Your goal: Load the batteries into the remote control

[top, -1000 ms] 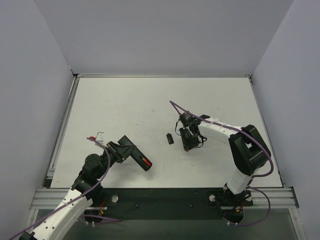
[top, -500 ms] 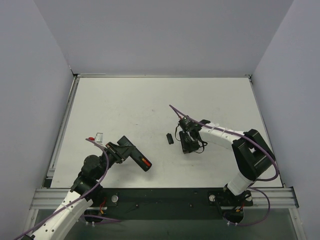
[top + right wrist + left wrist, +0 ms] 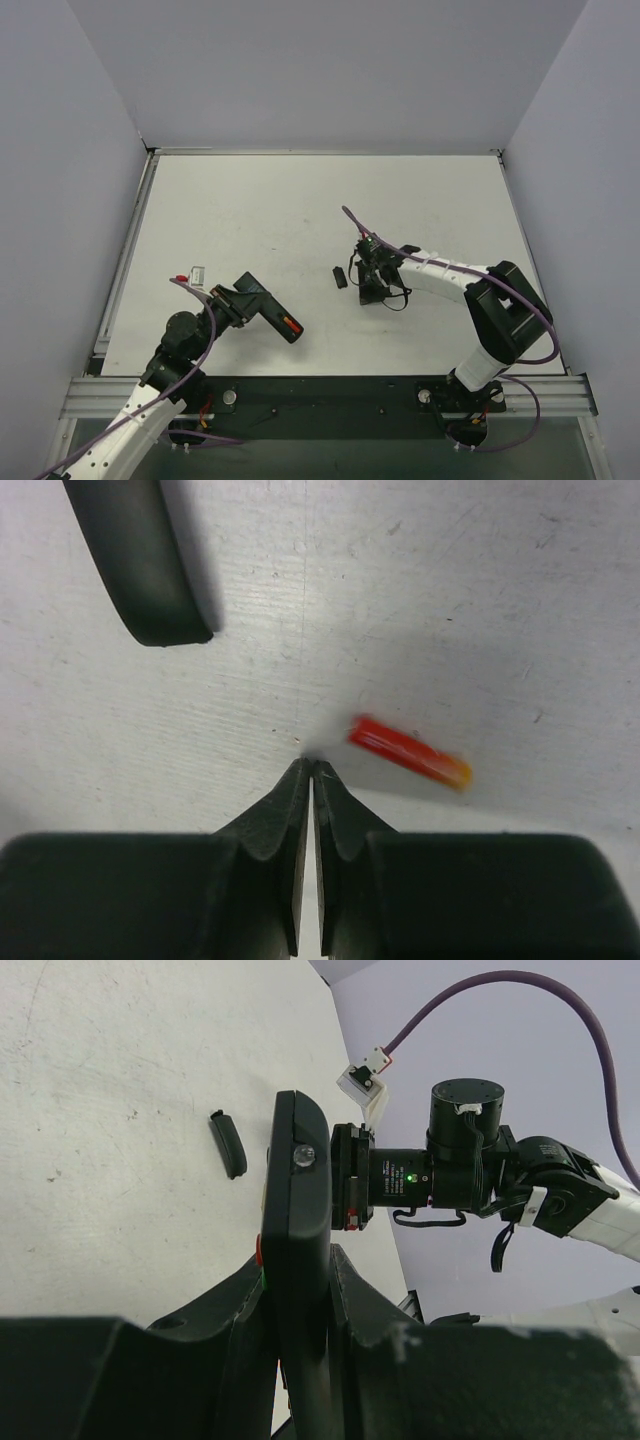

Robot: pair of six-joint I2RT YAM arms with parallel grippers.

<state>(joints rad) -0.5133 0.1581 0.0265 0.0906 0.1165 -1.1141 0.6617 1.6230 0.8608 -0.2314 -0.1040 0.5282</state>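
On the white worktop (image 3: 250, 200), right of centre, the right end effector (image 3: 308, 772) points straight down with its two fingers pressed together and nothing between them, the tips at or just above the surface. A red battery (image 3: 410, 752), blurred and yellowish at one end, lies flat just beside those tips, to their right in the wrist view, and is not gripped. The small black cover (image 3: 140, 570) lies apart from it on the other side of the fingers. From overhead the cover (image 3: 340, 277) sits just left of the right end effector (image 3: 370, 282).

Toward the front left, the left end effector (image 3: 300, 1285) is clamped on the remote control (image 3: 298, 1190), gripping it on edge with one finger against each broad face. Seen from above, the remote control (image 3: 265, 308) slants toward the near right, with a red mark close to its outer end. It is held clear of the surface.

A small white item sits at the end of the left arm's cable, too small to identify.
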